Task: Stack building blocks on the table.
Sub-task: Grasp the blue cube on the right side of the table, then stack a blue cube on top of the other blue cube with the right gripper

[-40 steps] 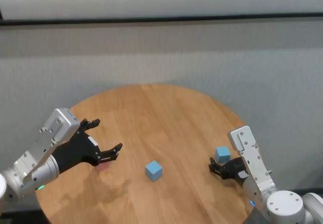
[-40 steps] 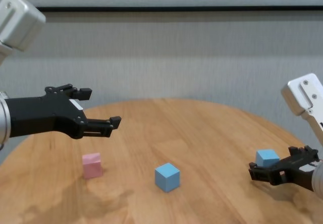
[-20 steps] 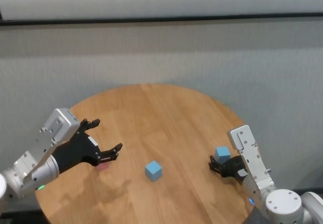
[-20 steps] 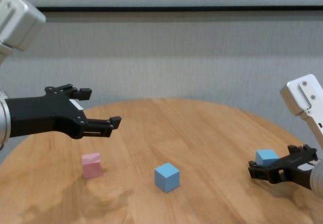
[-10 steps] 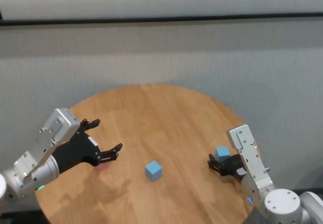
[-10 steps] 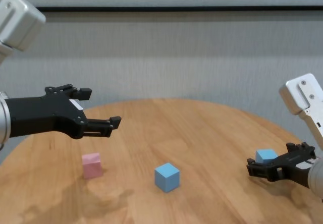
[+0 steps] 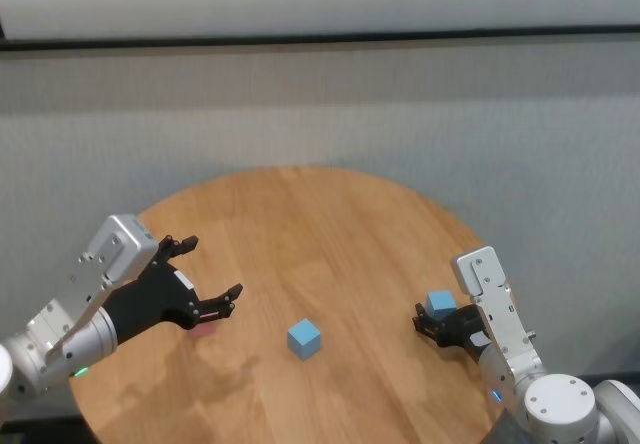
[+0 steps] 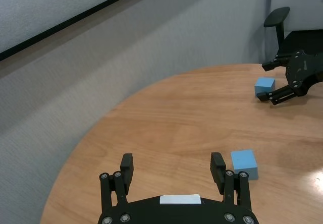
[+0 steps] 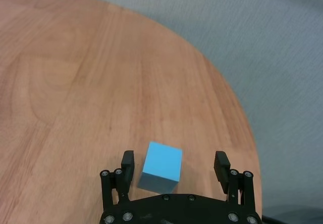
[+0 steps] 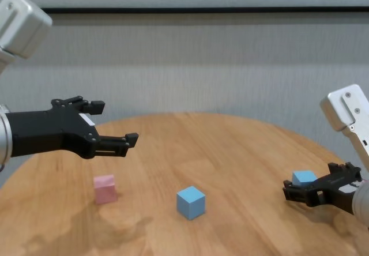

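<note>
Straddling a light blue block [image 9: 162,166] at lower right of the head frame, the right end effector [image 7: 437,324] sits low on the surface [image 7: 320,234], fingers spread, block untouched between them. Left end effector [image 10: 112,121] hovers open above pink block [image 10: 105,188], lower left. Second blue block [image 7: 304,338] lies lower centre.

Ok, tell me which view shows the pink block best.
The chest view: the pink block sits in full sight on the table, below the open left gripper. From the head view only a sliver shows under that gripper. Neither wrist view shows it.
</note>
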